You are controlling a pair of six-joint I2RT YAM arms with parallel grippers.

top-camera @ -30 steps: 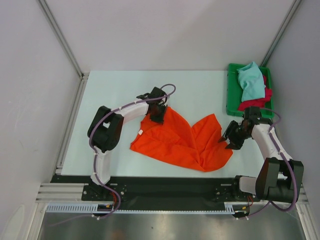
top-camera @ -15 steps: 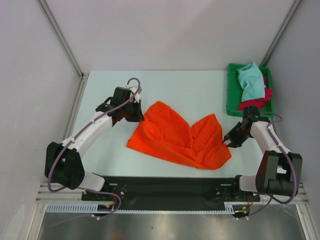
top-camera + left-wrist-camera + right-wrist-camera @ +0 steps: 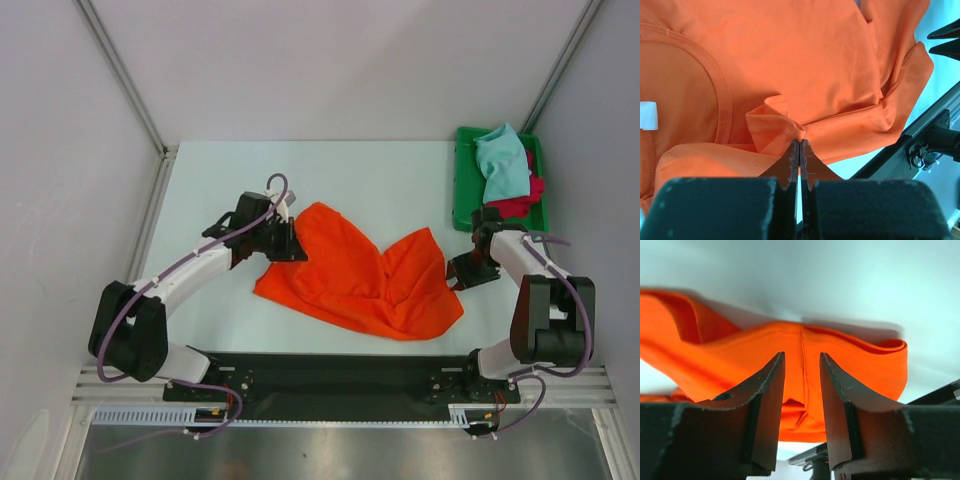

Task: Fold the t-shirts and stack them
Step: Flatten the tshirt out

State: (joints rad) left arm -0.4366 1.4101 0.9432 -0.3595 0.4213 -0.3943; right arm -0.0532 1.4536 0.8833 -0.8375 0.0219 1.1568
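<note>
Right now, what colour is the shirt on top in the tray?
Light teal shirt, best in the top external view.

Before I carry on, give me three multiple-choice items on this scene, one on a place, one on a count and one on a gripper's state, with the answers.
1. Where does the teal t-shirt lie?
A. spread out beside the tray
B. in the green tray, on top of the red t-shirt
C. draped over an arm

2. How many t-shirts lie outside the tray?
A. none
B. one
C. three

3. How does the right gripper stand?
A. open, with a finger on either side of the orange t-shirt's edge
B. shut on the teal t-shirt
C. open above the tray

Answers:
1 B: the top view shows teal cloth piled on red inside the tray.
2 B: only the orange one lies on the table.
3 A: the right wrist view shows a gap between the fingers with the orange hem in it.
</note>
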